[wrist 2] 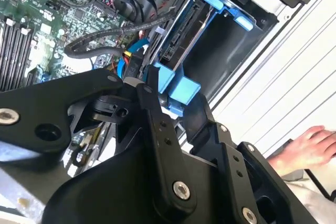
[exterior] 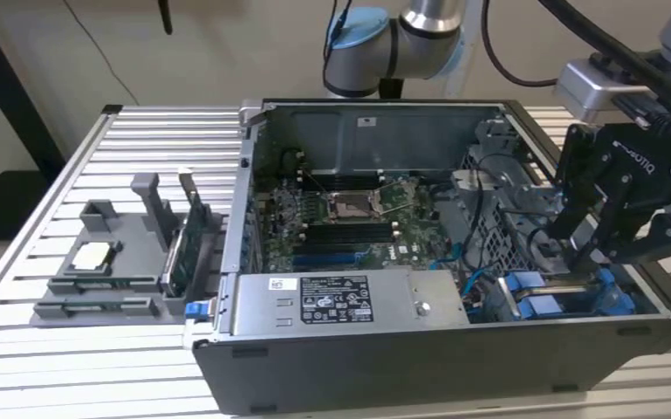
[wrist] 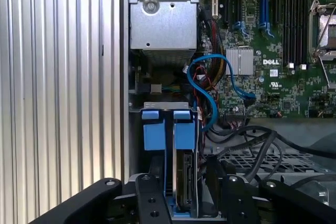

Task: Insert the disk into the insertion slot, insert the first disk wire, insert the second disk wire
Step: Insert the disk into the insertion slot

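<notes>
On the slatted bench (exterior: 137, 140) the open case (exterior: 428, 367) sits with my hand (exterior: 592, 249) low in its corner at the exterior view's right. In both wrist views the hand is part open near the disk (wrist: 185, 179), and I read it as not gripping the blue frame. The disk stands on edge in the slot (wrist 2: 226, 61). How deep it sits I cannot tell.

To seat it well, I judge the frame must be kept square to the slot's walls. The push should run straight along them with no twist, and I should ease off at any resistance, because a skewed frame would jam. The blue cable (wrist: 189, 74) loops near the slot's mouth and wants keeping clear of the disk's path.

By my count there is one bench, one case, one grey supply (exterior: 347, 301), one hand, one slot and one disk. There are two blue tabs (wrist: 153, 129) side by side just beyond the disk, and one blue cable.
</notes>
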Available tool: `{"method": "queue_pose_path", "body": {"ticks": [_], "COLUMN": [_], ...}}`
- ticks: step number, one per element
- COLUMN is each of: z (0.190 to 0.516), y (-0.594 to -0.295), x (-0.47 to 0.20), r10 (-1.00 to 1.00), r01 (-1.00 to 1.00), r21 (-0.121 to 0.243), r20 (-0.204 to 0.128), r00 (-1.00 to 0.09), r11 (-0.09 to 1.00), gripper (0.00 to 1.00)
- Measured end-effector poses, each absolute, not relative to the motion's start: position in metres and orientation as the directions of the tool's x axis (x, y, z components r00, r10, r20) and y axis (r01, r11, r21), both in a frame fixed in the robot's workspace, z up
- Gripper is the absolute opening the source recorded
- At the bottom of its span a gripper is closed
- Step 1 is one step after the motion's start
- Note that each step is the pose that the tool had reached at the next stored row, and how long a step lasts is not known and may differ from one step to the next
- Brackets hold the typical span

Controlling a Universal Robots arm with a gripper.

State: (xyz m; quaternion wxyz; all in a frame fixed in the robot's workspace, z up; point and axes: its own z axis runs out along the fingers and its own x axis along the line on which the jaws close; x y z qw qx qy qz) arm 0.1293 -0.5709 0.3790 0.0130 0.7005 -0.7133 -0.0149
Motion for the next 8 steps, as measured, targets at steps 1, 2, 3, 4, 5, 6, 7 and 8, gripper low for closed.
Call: {"method": "queue_pose_path", "body": {"ticks": [1,2,3,4,5,6,7,8], "z": [0.3791,0.3792,0.3795,0.3803,0.3811,0.3821,0.3831,0.3840], "y": [-0.5709,-0.5709,-0.5709,-0.5709,-0.5708,-0.5708,-0.5708,-0.5708], "x": [0.1293,0.1293,0.1293,0.1293,0.1293,0.1293,0.1293,0.1293], "r10": [-1.000,-1.000,-1.000,-1.000,-1.000,-1.000,-1.000,-1.000], "r01": [-0.999,-0.999,-0.999,-0.999,-0.999,-0.999,-0.999,-0.999], "r21": [0.039,0.039,0.039,0.039,0.039,0.039,0.039,0.039], "r20": [-0.002,-0.002,-0.002,-0.002,-0.002,-0.002,-0.002,-0.002], "r00": [-0.018,-0.018,-0.018,-0.018,-0.018,-0.018,-0.018,-0.018], "r11": [0.018,0.018,0.018,0.018,0.018,0.018,0.018,0.018], "gripper": [0.47,0.47,0.47,0.47,0.47,0.47,0.47,0.47]}}
